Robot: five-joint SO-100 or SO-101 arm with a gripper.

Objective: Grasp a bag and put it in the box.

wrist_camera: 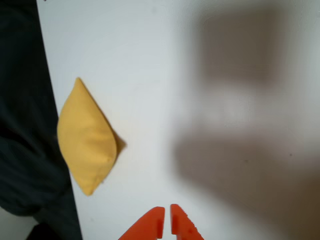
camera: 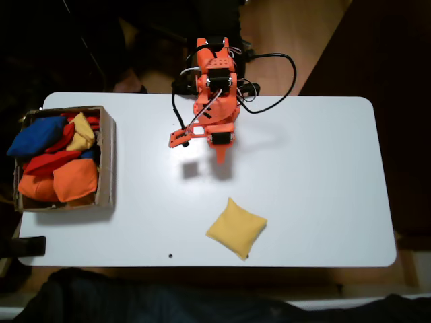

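The yellow bag (camera: 236,227) lies flat on the white table near its front edge, apart from everything else. In the wrist view the bag (wrist_camera: 86,137) sits at the left, close to the table's edge. My orange gripper (camera: 221,155) hangs above the table's middle, short of the bag and a little to its left in the fixed view. Its two fingertips (wrist_camera: 166,222) are shut together with nothing between them. The brown cardboard box (camera: 106,161) stands at the table's left end, holding blue, red, orange and yellow bags.
The arm's base (camera: 217,74) is clamped at the table's far edge, with a black cable (camera: 286,74) looping to the right. A small black object (camera: 30,245) sits at the front left corner. Dark cloth (camera: 135,296) lies beyond the front edge.
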